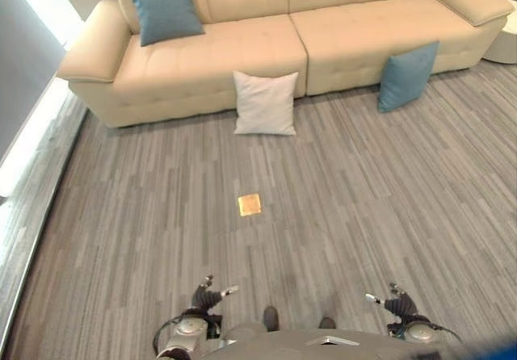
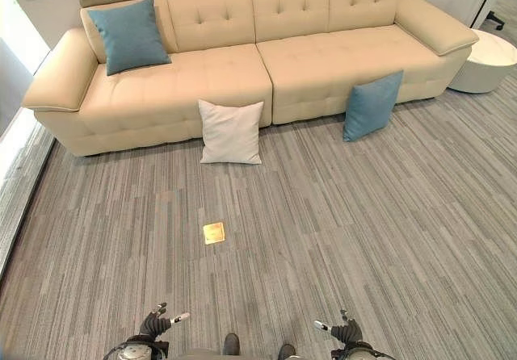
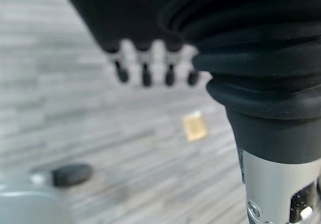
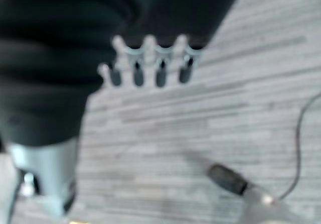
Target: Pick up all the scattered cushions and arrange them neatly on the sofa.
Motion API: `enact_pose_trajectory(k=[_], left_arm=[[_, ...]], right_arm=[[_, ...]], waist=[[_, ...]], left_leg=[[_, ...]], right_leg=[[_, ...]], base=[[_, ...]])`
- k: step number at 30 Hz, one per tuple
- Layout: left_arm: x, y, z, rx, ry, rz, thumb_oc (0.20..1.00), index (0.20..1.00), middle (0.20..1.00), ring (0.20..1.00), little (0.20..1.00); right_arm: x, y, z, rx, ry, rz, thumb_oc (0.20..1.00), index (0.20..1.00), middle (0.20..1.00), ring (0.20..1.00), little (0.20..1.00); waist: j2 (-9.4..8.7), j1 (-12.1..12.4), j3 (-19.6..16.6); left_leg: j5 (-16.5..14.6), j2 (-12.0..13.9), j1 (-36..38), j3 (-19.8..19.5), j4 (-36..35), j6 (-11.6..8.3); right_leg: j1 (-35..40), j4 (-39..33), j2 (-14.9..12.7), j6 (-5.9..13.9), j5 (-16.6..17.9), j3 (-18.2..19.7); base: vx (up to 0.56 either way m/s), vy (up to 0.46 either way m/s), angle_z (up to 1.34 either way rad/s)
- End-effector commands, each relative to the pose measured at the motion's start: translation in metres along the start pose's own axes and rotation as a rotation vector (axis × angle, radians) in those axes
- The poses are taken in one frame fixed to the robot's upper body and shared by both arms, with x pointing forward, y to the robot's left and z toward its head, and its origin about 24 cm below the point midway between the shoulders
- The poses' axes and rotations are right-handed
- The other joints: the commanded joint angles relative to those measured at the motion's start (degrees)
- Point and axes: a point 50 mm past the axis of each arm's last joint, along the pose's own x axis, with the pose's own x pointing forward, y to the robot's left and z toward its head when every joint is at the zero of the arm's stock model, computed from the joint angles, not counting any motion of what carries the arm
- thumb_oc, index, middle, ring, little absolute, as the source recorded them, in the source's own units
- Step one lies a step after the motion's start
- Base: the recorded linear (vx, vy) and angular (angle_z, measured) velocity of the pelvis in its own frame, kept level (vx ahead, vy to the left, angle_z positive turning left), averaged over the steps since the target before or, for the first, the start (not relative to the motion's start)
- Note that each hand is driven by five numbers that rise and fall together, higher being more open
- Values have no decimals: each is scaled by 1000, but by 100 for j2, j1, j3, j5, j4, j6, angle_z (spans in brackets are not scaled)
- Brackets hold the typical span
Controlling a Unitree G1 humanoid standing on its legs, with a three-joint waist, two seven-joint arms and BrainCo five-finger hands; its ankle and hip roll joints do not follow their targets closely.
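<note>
Two cushions are seen on the grey striped floor (image 2: pixel 388 215), propped vs. the front of the long cream tufted sofa (image 2: pixel 323 53): a square white fabric cushion (image 2: pixel 231 132) near the middle seam and a square teal fabric cushion (image 2: pixel 371 106) further to the robot's right. A second teal cushion (image 2: pixel 129 35) is already set on the sofa's left end. Both lie well ahead of the hands. Left hand (image 2: pixel 153 324) and right hand (image 2: pixel 347 330) are held low, fingers relaxed, nothing held. White cushion is judged nearer the left hand, teal one nearer the right. A small brass floor plate (image 2: pixel 214 232) lies between, flush; the path is judged unobstructed. A round white side table (image 2: pixel 489 61) stands by the sofa's right end.
</note>
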Motion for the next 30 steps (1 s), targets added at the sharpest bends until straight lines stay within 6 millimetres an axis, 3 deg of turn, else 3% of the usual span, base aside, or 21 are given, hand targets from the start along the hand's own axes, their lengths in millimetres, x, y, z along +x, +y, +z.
enact_pose_trajectory(k=[1,7,14,18,22,25,27,30], left_arm=[[7,-2,18,56,-29,-21,1000,1000,1000,1000,1000],[7,0,13,38,-5,-22,1000,1000,1000,1000,1000],[10,-3,27,51,-42,-35,1000,1000,1000,1000,1000],[13,-4,41,74,-83,-46,1000,1000,1000,1000,1000],[14,-6,49,60,-107,-47,1000,1000,1000,1000,1000],[14,-7,48,68,-102,-53,1000,1000,1000,1000,1000],[14,-4,47,89,-96,-48,1000,1000,1000,1000,1000],[14,2,41,84,-78,-28,1000,1000,1000,1000,1000]], right_arm=[[7,-13,20,-66,-61,-10,1000,1000,1000,1000,1000],[7,-11,21,-73,-58,3,1000,1000,1000,1000,1000],[8,-7,28,-64,-78,33,1000,1000,1000,1000,1000],[9,-7,38,-43,-118,40,1000,1000,1000,1000,1000],[10,-6,46,-25,-150,51,1000,1000,1000,1000,1000],[10,-5,47,-27,-149,55,1000,1000,1000,1000,1000],[10,-1,49,-46,-150,60,1000,1000,1000,1000,1000],[10,7,50,-54,-150,84,1000,1000,1000,1000,1000]], waist=[[-249,49,48],[-278,44,63],[-361,15,196],[-484,-31,375],[-582,96,608],[-604,90,612],[-636,118,541],[-711,318,490]], left_leg=[[-170,29,151,-87,-11,-448],[-167,53,159,-120,9,-459],[-187,121,-48,-207,293,-523],[-238,197,-592,-147,1393,-716],[129,243,-1315,-167,2709,-777],[133,253,-1595,115,2534,-707],[138,343,-1865,776,1830,-549],[96,217,-1792,647,1628,-468]], right_leg=[[-48,46,-242,494,276,-123],[-21,49,-205,454,237,-113],[-106,124,-167,371,184,-105],[-177,186,-146,247,102,-104],[30,118,-51,97,-5,-85],[64,87,-63,110,-38,-140],[91,59,-3,173,-133,-192],[192,172,49,237,-278,-40]], base=[[0,0,0],[2,-20,0],[-13,-68,4],[-39,-124,27],[35,-109,7],[93,-10,6],[211,49,31],[250,79,9]])
